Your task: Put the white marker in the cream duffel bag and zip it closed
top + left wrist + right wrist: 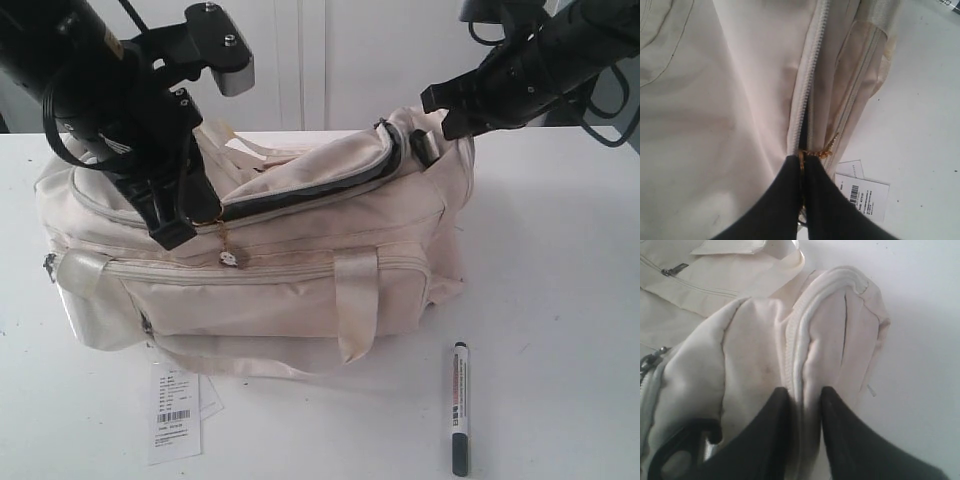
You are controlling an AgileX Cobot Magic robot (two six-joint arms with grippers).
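Exterior view: left gripper (183,228) pinches the zipper pull (802,152), right gripper (440,115) is partly open around the edge of the cream duffel bag (280,270); white marker (459,405) lies well apart.

The cream duffel bag (300,280) shows black lining (300,190); the white marker (459,400) has dark ends and red print.
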